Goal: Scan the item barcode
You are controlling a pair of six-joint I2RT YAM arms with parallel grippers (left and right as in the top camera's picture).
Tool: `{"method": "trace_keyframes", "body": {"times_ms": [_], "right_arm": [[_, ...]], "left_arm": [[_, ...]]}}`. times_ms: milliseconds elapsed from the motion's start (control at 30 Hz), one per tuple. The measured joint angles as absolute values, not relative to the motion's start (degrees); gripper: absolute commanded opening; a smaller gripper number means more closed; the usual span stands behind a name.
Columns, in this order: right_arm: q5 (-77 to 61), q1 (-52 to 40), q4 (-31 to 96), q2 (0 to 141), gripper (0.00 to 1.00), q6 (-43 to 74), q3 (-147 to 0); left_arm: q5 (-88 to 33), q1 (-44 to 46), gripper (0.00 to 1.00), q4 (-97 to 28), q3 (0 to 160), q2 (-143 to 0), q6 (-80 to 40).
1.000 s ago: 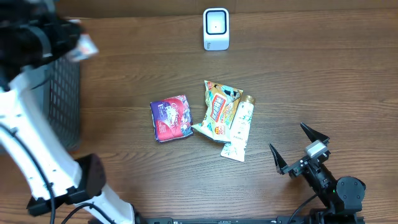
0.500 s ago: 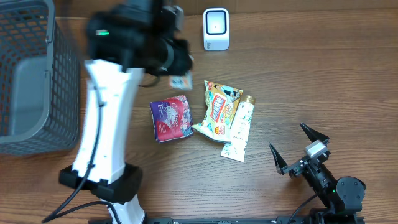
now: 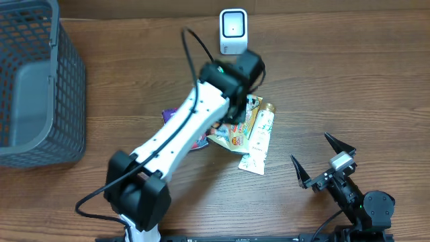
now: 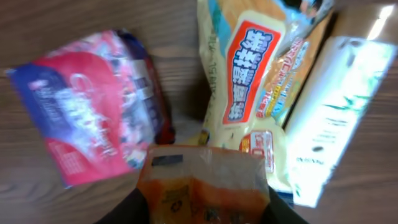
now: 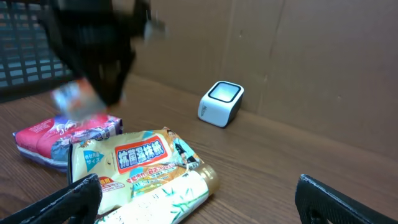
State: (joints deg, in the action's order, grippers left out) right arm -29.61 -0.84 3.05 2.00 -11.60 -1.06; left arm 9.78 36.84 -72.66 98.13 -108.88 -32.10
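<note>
My left gripper (image 4: pixel 202 214) is shut on a small orange packet (image 4: pixel 202 183), which fills the bottom of the left wrist view between the two dark jaws. It hangs over the pile in the middle of the table, and from overhead the left gripper (image 3: pixel 232 111) covers part of that pile. The white barcode scanner (image 3: pixel 233 30) stands at the table's far edge; its other showing is the scanner (image 5: pixel 220 102) in the right wrist view. My right gripper (image 3: pixel 311 149) rests open near the front right with nothing between its fingers.
A pink and purple packet (image 4: pixel 87 124), a yellow wipes pack (image 4: pixel 249 81) and a white tube (image 4: pixel 336 106) lie together under the left gripper. A grey mesh basket (image 3: pixel 33 87) stands at the far left. The left arm (image 3: pixel 175 144) crosses the table's middle.
The left arm has swung from above the basket at the left across to the pile in the middle, carrying the small packet. The right arm has not moved.
</note>
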Motion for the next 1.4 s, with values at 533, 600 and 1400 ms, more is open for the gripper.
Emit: {"method": "trace_keyframes", "body": {"times_ms": [533, 600, 1400], "right_arm": [[-29.58, -0.84, 3.09, 2.0, 1.0, -11.57, -1.06], [-29.61, -0.84, 3.09, 2.0, 1.0, -11.55, -1.06], [-39.94, -0.84, 0.01, 1.98, 1.0, -2.52, -1.48]], "left_arm": [[10.79, 38.02, 0.99, -54.61, 86.78, -108.95, -34.35], [10.85, 38.02, 1.0, -57.1, 90.67, -109.03, -33.87], [18.72, 20.6, 1.0, -82.76, 158.34, -104.6, -23.31]]}}
